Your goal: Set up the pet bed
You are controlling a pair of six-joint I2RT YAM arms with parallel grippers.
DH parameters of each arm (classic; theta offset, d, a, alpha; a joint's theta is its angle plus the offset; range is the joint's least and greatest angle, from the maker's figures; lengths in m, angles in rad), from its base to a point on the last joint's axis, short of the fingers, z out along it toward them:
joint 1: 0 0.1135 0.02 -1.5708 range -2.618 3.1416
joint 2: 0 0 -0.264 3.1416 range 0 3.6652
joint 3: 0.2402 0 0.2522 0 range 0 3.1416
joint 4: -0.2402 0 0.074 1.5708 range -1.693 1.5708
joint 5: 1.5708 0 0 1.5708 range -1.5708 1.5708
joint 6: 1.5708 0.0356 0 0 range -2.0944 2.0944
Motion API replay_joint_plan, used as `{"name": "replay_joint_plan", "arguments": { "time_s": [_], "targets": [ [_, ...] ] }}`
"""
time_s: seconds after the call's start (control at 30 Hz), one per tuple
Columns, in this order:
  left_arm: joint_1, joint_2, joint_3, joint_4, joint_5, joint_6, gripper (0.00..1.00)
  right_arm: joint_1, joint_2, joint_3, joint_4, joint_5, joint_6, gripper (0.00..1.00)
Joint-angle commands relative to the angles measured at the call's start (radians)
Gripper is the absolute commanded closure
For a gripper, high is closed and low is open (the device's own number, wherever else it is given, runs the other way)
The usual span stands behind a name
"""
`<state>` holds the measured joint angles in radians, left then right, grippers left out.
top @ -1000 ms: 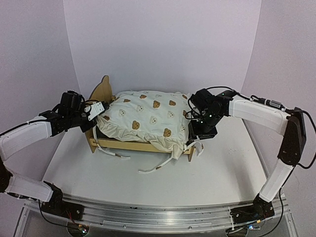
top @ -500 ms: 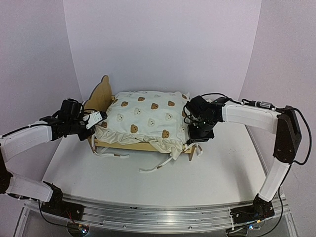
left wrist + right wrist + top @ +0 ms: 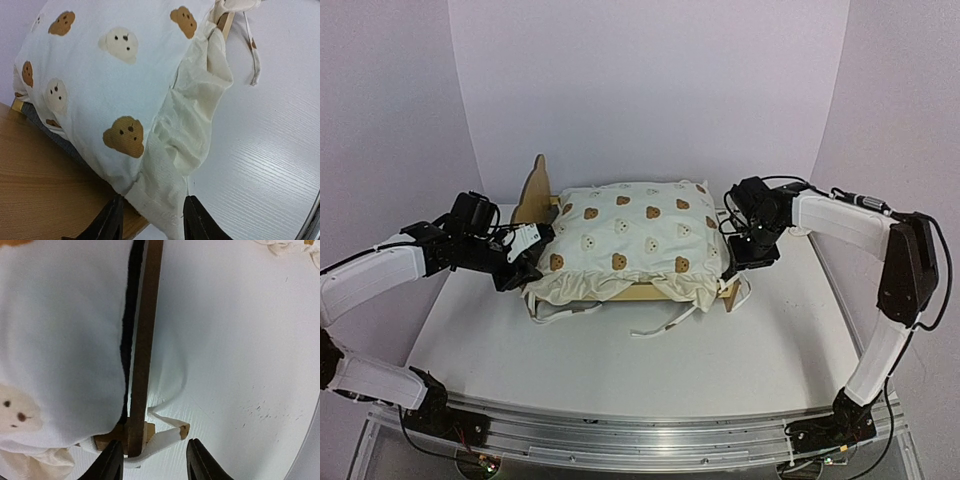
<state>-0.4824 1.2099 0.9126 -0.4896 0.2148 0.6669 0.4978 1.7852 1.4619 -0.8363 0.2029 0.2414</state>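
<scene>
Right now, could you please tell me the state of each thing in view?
Light plywood bed frame: upright, cushion on it.
Cream bear-print ruffled cushion: lying on the frame, ruffle overhanging.
Cream tie strings: untied, trailing loose.
Left gripper: open around the ruffle.
Right gripper: open, at the frame's end.

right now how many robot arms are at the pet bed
2: left white arm's tool by the cream bear-print cushion, headboard end; right white arm's tool by the light plywood frame, foot end. None hidden.

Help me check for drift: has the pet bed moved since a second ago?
Yes. The pet bed has slid right: its foot end now sits nearer the table's right edge, with more bare tabletop on its left.
</scene>
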Motion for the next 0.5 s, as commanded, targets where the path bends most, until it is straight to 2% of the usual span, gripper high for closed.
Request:
{"name": "replay_joint_plan", "arguments": {
  "time_s": [0.0, 0.1, 0.23, 0.33, 0.47],
  "targets": [
    [0.002, -0.078, 0.084, -0.032, 0.088, -0.063, 0.51, 0.005, -0.092, 0.113, -0.057, -0.029, -0.053, 0.55],
    [0.003, -0.116, 0.097, -0.031, 0.081, -0.135, 0.42, 0.034, -0.128, 0.158, -0.057, 0.011, -0.033, 0.52],
    [0.04, -0.136, 0.125, -0.029, 0.035, -0.359, 0.38, 0.224, -0.105, 0.23, -0.007, 0.094, -0.086, 0.5],
    [0.09, -0.153, 0.113, -0.024, 0.033, -0.547, 0.37, 0.381, -0.054, 0.211, 0.15, 0.033, -0.177, 0.49],
    [0.136, -0.201, 0.041, 0.029, 0.014, -0.765, 0.33, 0.526, 0.06, 0.133, 0.511, -0.154, -0.229, 0.51]
  ]
}}
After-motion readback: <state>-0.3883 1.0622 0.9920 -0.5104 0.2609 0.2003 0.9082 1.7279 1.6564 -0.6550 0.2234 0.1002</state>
